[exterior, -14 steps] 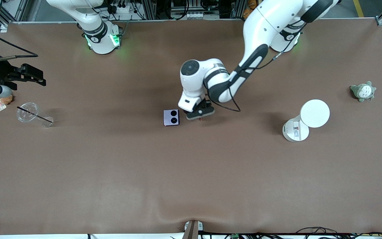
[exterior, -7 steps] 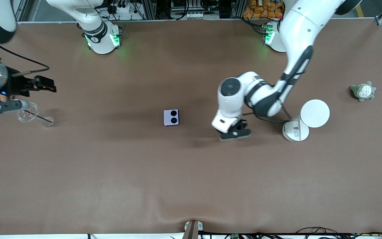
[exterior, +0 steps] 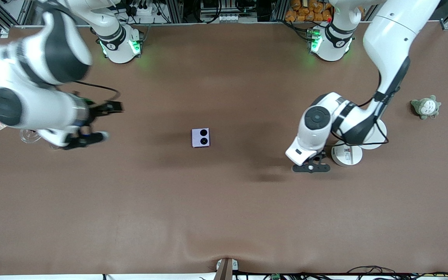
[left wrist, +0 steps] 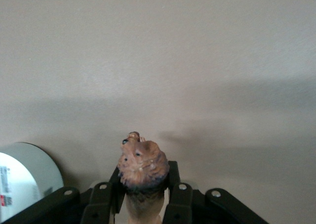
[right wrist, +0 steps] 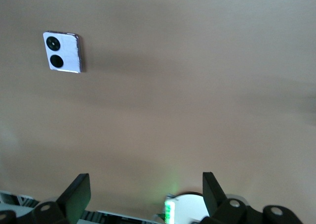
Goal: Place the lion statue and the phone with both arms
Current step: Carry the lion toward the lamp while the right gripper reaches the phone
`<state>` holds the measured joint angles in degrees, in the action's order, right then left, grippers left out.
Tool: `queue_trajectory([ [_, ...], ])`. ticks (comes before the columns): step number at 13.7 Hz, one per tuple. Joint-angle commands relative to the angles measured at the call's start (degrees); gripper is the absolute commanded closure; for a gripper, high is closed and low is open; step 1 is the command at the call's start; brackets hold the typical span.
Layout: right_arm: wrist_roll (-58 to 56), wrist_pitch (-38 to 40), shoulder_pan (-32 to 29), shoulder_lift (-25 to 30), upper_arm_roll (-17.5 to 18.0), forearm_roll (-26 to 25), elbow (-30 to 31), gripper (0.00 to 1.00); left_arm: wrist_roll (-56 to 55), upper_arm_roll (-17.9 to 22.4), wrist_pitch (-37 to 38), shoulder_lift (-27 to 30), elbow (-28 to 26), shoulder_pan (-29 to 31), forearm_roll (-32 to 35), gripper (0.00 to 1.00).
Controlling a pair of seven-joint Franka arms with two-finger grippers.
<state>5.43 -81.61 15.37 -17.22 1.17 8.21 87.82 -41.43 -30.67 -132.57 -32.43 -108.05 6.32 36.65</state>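
The left pincer (left wrist: 142,204) gripped the lion statue (left wrist: 142,168) above the counter (exterior: 224,217), beside a white round container (exterior: 347,153) toward the left arm's end. The right pincer (exterior: 86,138) hung wide open, empty. The phone (exterior: 201,137) lay mid-counter. Setting the lion down looked next; then the right arm needs the phone

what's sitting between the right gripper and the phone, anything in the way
Nothing visible. The right gripper is open, up in the air near the right arm's end of the table, and only bare table lies between it and the phone. The clear cup sits under the right arm, not toward the phone.
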Motion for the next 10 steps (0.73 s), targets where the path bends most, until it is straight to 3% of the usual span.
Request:
queue_trajectory([
  [1, 5.7, -6.2, 5.5, -2.5, -0.3, 1.9, 2.8, 0.0, 3.4, -1.1, -5.5, 1.8, -5.3, 4.1, 1.1, 1.0],
  [4, 5.7, -16.2, 8.2, -5.6, -0.3, 9.9, 6.3, 0.0, 4.1, -1.3, -8.4, 1.8, -7.6, 5.4, 1.1, 1.0],
  [10, 10.7, -32.7, 14.9, -11.9, -0.3, 10.7, 9.0, 0.0, 5.2, -1.1, -8.1, 4.6, -11.6, 6.6, 1.4, 1.0],
])
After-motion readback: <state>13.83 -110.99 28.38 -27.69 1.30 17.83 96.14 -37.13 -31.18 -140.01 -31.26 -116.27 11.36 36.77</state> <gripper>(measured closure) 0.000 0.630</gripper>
